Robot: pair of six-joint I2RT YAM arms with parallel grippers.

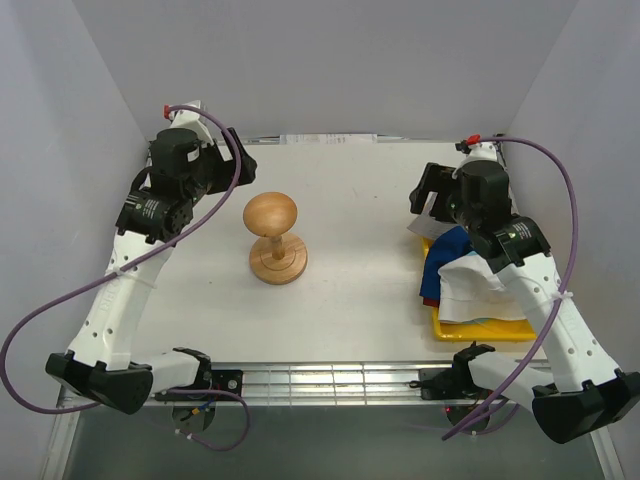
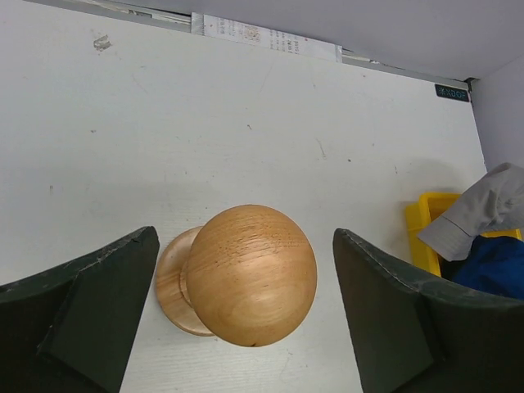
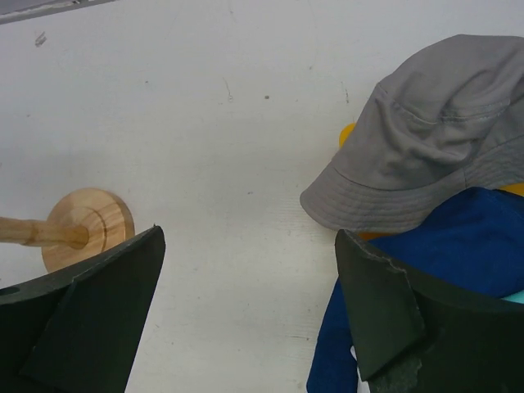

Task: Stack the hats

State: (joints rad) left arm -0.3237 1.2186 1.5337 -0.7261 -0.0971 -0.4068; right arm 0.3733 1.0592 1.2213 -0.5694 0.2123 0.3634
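Find the hats [image 1: 462, 285] heaped together in the yellow tray [image 1: 490, 333] at the right edge of the desk [image 1: 350, 210], toward its near right corner. Pick out the grey hat [image 3: 434, 139] on the far side of the heap, brim spilling past the tray onto the desk, the navy blue hat [image 3: 463, 246] just beneath it, and the white hat [image 1: 478, 290] on the near side. Cannot tell the remaining colours with certainty. Note the wooden stand [image 1: 272, 238] left of the desk's middle, bare, well apart from the tray.

Probably the opening step: taking a first hat. To do it well, go for the grey one, seemingly the freest. Pinch a fold of crown rather than the brim's edge alone. Lift straight up to avoid dragging the navy cloth along.

Right claw [image 3: 250, 237]: spread wide, gripping nothing, hovering over bare desk just beside the grey brim. Left claw [image 2: 246, 246]: likewise wide apart, empty, poised above the stand's rounded top, touching nothing.
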